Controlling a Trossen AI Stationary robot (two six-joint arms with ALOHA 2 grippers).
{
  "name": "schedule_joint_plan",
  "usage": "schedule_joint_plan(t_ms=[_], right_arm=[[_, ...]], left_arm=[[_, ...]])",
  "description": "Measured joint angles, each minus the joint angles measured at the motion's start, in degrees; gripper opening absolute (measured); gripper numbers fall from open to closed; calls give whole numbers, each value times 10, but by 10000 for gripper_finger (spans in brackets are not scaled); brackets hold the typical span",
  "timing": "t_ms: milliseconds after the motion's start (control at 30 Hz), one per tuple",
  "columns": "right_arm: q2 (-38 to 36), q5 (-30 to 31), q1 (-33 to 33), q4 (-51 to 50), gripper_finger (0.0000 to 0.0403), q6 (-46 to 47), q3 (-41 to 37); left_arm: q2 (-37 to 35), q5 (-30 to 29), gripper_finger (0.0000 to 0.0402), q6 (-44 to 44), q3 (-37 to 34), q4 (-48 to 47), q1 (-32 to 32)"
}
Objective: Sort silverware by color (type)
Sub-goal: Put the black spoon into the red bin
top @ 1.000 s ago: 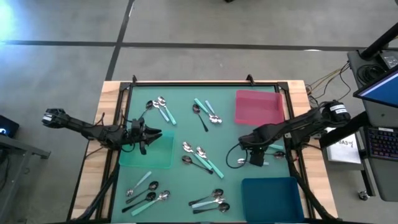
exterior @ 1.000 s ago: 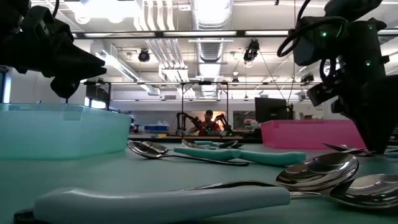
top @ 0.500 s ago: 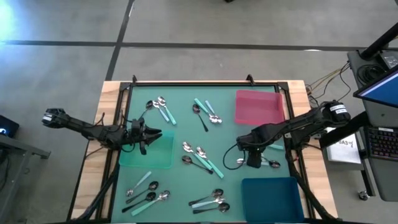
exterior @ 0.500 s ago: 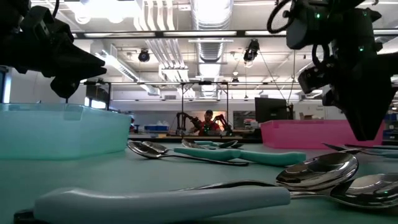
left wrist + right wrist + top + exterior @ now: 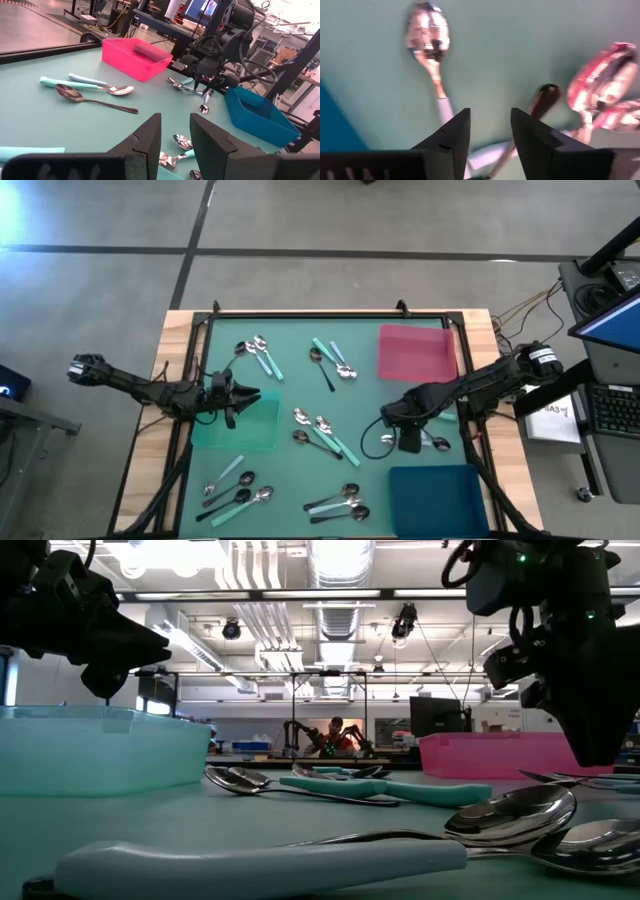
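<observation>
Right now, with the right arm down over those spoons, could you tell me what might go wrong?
The right gripper hangs open over a tight cluster: a pale-handled spoon beside a dark-handled spoon. Its fingers could pinch both or knock one aside. The blue bin sits close by, so a wide swing might clip its wall.

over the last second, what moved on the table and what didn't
Only the right gripper and a spoon beneath it moved: the gripper shifted slightly toward the table's middle over the spoons near the blue tray, and its fingers stand apart with nothing between them. The left gripper hangs unchanged at the teal tray, open and empty. No spoon was picked up.
</observation>
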Motion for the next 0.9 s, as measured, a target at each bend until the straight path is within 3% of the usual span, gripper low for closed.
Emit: schedule_joint_plan(t_ms=[233, 700, 900], right_arm=[[19, 38, -9, -61, 179, 135, -6], [78, 26, -7, -31, 161, 116, -5], [97, 25, -7, -29, 129, 114, -4]], left_arm=[[0, 0, 87, 0, 0, 0, 0], [2, 0, 87, 0, 0, 0, 0], [2, 0, 87, 0, 0, 0, 0]])
